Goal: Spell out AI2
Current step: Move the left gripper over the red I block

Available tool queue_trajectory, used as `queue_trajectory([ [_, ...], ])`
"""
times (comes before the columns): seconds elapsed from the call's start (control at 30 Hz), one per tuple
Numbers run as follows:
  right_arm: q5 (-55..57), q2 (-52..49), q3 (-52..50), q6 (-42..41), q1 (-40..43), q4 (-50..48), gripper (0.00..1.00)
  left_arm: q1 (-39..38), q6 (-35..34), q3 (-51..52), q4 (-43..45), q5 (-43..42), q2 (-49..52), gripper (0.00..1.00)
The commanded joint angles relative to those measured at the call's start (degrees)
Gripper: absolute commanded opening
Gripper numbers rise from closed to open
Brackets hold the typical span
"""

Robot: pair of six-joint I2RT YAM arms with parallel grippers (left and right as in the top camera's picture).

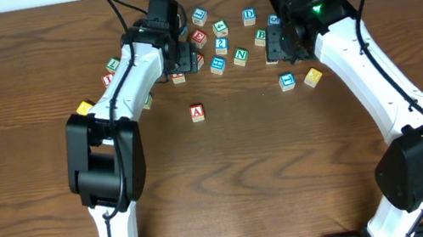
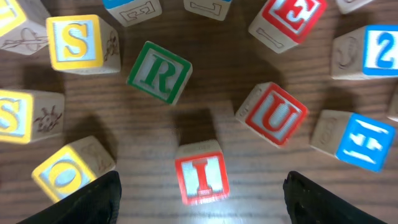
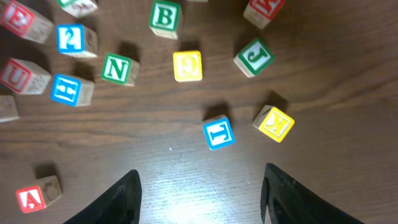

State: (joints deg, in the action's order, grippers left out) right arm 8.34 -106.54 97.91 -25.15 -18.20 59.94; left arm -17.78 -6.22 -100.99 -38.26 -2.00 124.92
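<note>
The red wooden I cube (image 2: 201, 180) has bare wood to its left and right, though a yellow wooden O cube (image 2: 65, 174) sits close on the left and a red wooden U cube (image 2: 272, 114) crowds its far right. The red wooden A cube (image 1: 197, 112) stands alone on the brown wooden table (image 1: 290, 174), open on all sides.

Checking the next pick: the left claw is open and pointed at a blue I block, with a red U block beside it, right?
No: the I block is red, not blue, as the left wrist view shows. The rest is right.
</note>
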Motion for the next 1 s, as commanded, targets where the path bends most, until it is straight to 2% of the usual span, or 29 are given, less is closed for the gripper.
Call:
queue_trajectory([
  [0.0, -0.1, 0.8, -1.2, 0.6, 0.4, 0.3, 0.57, 0.1, -0.5, -1.3, 1.1, 1.6, 1.9, 0.83],
  [0.27, -0.1, 0.8, -1.3, 0.6, 0.4, 0.8, 0.59, 0.1, -0.5, -1.2, 2.1, 1.6, 5.2, 0.83],
  [0.5, -0.1, 0.8, -1.3, 0.6, 0.4, 1.4, 0.59, 0.1, -0.5, -1.2, 2.2, 1.6, 5.9, 0.69],
  [0.97, -0.1, 0.8, -1.3, 0.6, 0.4, 1.4, 0.60, 0.0, -0.5, -1.1, 3.3, 1.7, 8.6, 0.61],
])
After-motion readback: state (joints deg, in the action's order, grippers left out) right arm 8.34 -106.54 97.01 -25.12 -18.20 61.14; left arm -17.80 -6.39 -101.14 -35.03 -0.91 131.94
